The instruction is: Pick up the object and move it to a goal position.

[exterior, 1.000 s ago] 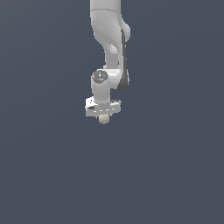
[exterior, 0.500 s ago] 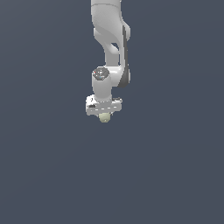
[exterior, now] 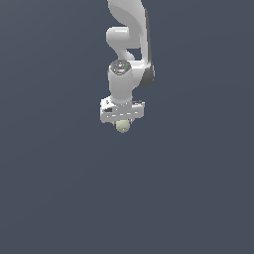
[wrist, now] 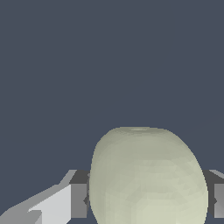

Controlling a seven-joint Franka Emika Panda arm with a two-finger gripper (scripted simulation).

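The object is a small pale yellowish-green ball (exterior: 122, 127), hanging just under the white hand of the arm in the exterior view. My gripper (exterior: 122, 124) is shut on it, and only the ball's lower half shows below the hand. In the wrist view the ball (wrist: 148, 175) fills the space between the two grey pads (wrist: 79, 200), one pressed against each side of it. The arm points straight down from above.
A plain dark grey-blue surface (exterior: 59, 198) fills the rest of both views, with no other objects or edges showing.
The arm has carried the ball slightly upward and toward the exterior view's right; the gripper stays shut on it.
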